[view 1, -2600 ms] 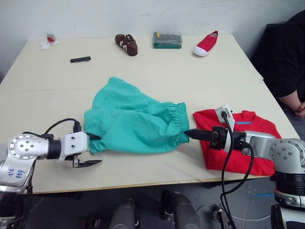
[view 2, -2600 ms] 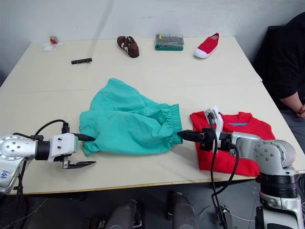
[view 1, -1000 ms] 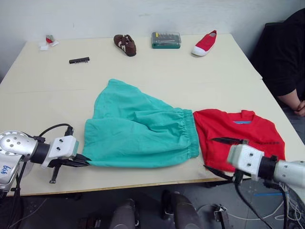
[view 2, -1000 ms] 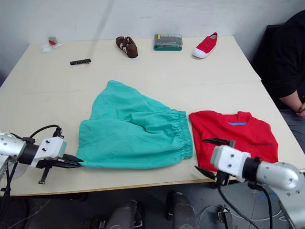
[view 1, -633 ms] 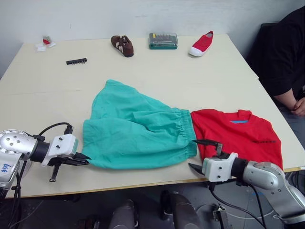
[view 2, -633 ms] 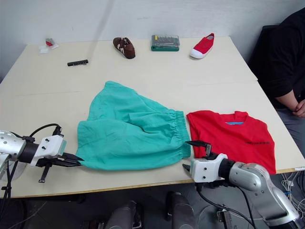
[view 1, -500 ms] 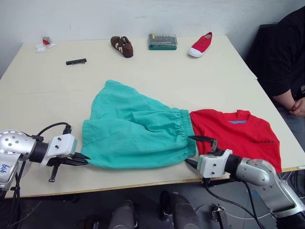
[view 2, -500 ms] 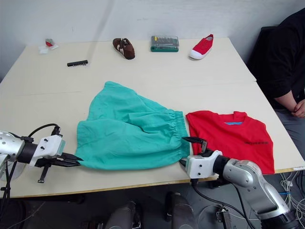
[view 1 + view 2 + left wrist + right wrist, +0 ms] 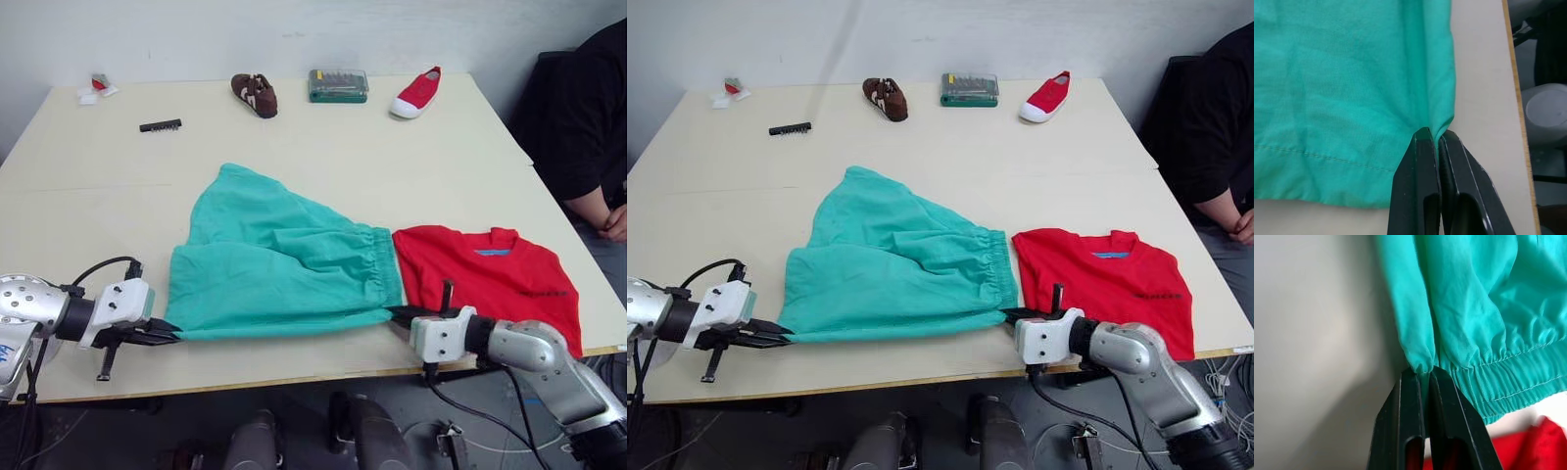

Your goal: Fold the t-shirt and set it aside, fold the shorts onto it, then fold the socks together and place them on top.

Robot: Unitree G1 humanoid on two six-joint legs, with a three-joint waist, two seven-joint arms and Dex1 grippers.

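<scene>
The teal-green shorts (image 9: 279, 269) lie spread across the middle of the table, waistband (image 9: 385, 266) toward the right. My left gripper (image 9: 168, 336) is shut on the near left corner of the shorts (image 9: 1352, 88), at the leg hem. My right gripper (image 9: 397, 316) is shut on the near corner of the shorts (image 9: 1469, 298) at the waistband. The near edge of the shorts runs taut between the two. The red t-shirt (image 9: 490, 284) lies folded flat just right of the shorts, its blue collar label up. The socks are out of view.
Along the far edge lie a brown shoe (image 9: 254, 94), a green case (image 9: 338, 85), a red canvas shoe (image 9: 415, 91), a black bit strip (image 9: 161, 125) and a small red-and-white item (image 9: 95, 88). A person in black sits at the right (image 9: 588, 117).
My right gripper moved left from beside the t-shirt to the shorts' waistband corner and shut on it. The near edge of the shorts has pulled straight. My left gripper closed on the leg hem.
</scene>
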